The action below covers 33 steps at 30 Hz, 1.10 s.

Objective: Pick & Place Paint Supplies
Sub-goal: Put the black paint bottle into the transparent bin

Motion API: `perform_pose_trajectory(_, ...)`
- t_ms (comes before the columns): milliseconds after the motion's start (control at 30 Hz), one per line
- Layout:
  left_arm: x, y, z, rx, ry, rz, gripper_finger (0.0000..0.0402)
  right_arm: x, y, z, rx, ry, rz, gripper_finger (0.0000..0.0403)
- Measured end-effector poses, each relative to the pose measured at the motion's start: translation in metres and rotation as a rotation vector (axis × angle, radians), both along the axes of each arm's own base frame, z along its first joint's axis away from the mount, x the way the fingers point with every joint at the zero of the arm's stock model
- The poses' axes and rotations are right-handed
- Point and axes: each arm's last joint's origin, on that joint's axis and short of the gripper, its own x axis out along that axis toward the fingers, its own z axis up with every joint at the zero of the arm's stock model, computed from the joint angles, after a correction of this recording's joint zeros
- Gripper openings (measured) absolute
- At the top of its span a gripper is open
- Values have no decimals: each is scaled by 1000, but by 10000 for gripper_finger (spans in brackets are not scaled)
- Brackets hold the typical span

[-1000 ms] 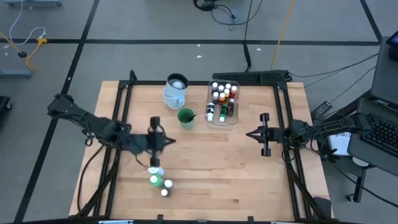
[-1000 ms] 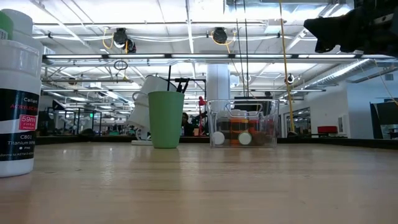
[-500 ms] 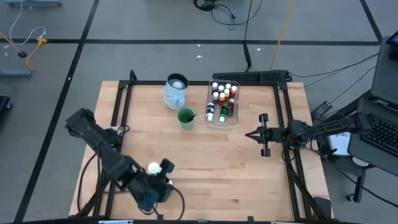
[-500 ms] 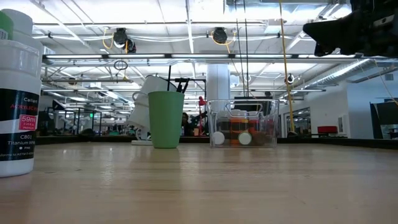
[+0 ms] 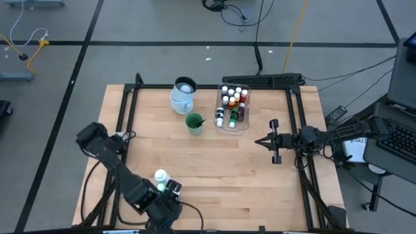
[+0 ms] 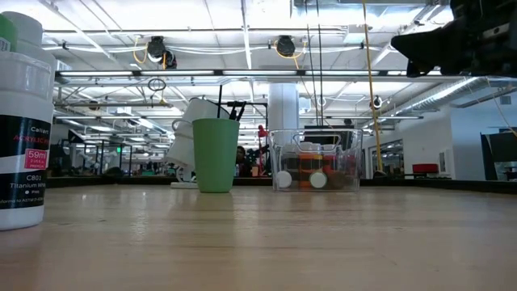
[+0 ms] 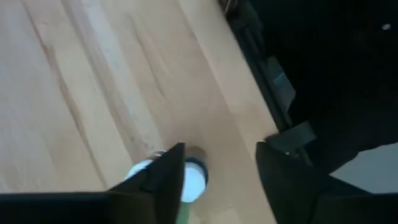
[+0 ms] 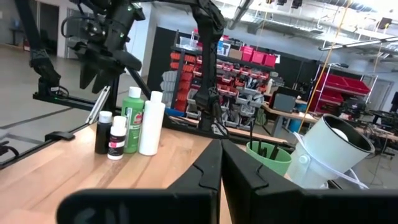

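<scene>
**Left pincer open at the front-edge bottles**

Within the last second: left arm swung from mid-table to the front-left corner. Left gripper (image 7: 221,152) no longer pressed shut, now spread wide and pinching nothing. A white cap (image 7: 189,180) just beside one finger in the left wrist view, between the two. Which bottle unclear from there.

Probably a set-up for a fresh grasp rather than a release. No bottle lifted yet, so that pick not yet done.

Paint supplies in two groups:
- Near the front-left edge, four bottles standing upright and close together: tall white bottle (image 8: 151,122), green bottle (image 8: 132,127) and two small dark bottles (image 8: 117,138) with white caps.
- At the back, a row of tiny paint bottles (image 5: 229,103) already inside the clear tub (image 5: 247,116).

Dark brush handles up out of the green cup (image 5: 194,122), just in front of the pale-blue jug (image 5: 183,95).

Right gripper (image 5: 273,141) hanging above the right side, fingers pressed together, empty, well apart from everything.

Pale wooden tabletop (image 5: 221,162), planked, framed by black rails, otherwise bare in the middle. Grey floor with cables around. Beyond the table, a large workshop with ceiling lights, shelving with red bins, and a monitor at the right.
</scene>
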Motion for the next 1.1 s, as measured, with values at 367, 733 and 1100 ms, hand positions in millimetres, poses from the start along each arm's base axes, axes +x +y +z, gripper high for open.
perform_pose_trajectory(367,7,-9,-35,75,119,-49,291,0,0,0,7,4,1,2)
perform_pose_trajectory(733,5,-5,-43,153,165,-36,266,0,0,0,7,5,1,2)
perform_pose_trajectory(1100,6,2,-46,163,212,43,253,0,0,-1,7,6,2,2)
